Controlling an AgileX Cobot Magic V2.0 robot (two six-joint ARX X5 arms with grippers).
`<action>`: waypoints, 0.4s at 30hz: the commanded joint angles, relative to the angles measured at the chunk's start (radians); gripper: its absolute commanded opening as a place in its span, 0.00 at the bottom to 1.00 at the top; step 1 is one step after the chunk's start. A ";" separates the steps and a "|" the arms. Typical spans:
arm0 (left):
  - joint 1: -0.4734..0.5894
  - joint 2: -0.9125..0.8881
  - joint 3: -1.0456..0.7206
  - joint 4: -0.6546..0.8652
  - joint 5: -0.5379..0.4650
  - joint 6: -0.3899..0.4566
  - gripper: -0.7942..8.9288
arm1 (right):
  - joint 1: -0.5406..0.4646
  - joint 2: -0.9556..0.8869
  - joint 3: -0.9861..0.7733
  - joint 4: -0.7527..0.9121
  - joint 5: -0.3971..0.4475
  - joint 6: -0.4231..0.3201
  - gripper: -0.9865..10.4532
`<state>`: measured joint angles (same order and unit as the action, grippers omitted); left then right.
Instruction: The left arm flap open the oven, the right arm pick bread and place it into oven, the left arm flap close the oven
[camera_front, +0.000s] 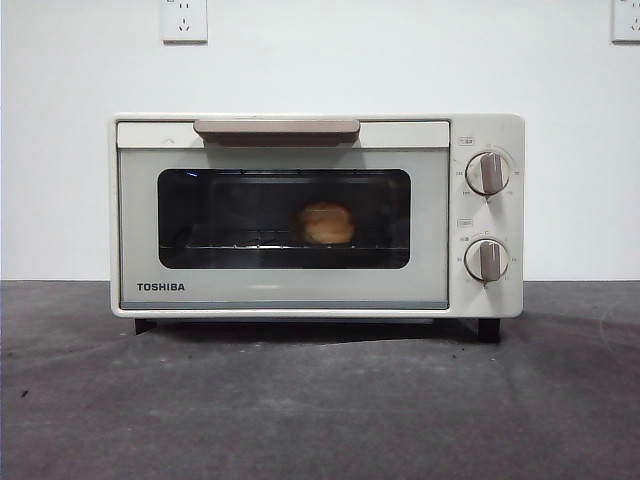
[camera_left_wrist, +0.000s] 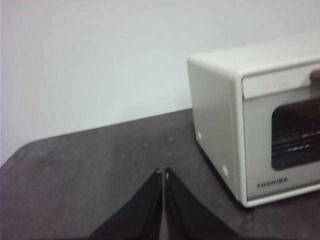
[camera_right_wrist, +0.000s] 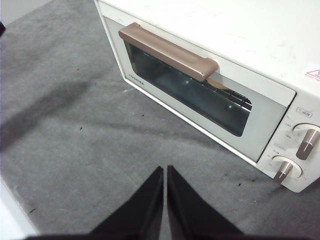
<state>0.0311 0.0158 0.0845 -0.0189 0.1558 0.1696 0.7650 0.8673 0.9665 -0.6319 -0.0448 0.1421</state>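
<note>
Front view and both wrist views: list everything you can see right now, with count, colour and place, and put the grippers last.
oven: one, cream-white, middle of the table, door shut.
handle: one, beige-brown bar, top of the oven door.
knobs: two, beige-brown, stacked on the oven's right panel.
bread: one, golden-orange, on the wire rack behind the glass.
table: one, dark grey.
wall sockets: two, white, high on the wall.
left gripper: black, shut, empty, beside the oven.
right gripper: black, shut, empty, before the oven door.

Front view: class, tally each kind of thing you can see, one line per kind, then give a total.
Oven: 1
Bread: 1
Knobs: 2
Handle: 1
Wall sockets: 2
Total: 7
</note>
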 joint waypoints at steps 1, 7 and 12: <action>0.007 -0.013 -0.030 0.009 -0.003 -0.003 0.10 | 0.009 0.006 0.017 0.011 0.004 0.003 0.09; 0.009 -0.013 -0.065 -0.032 -0.003 -0.002 0.10 | 0.009 0.006 0.017 0.011 0.004 0.003 0.09; 0.010 -0.013 -0.072 -0.098 -0.003 -0.002 0.10 | 0.009 0.006 0.017 0.011 0.004 0.003 0.09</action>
<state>0.0376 0.0055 0.0326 -0.1223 0.1555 0.1696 0.7650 0.8673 0.9665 -0.6315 -0.0448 0.1421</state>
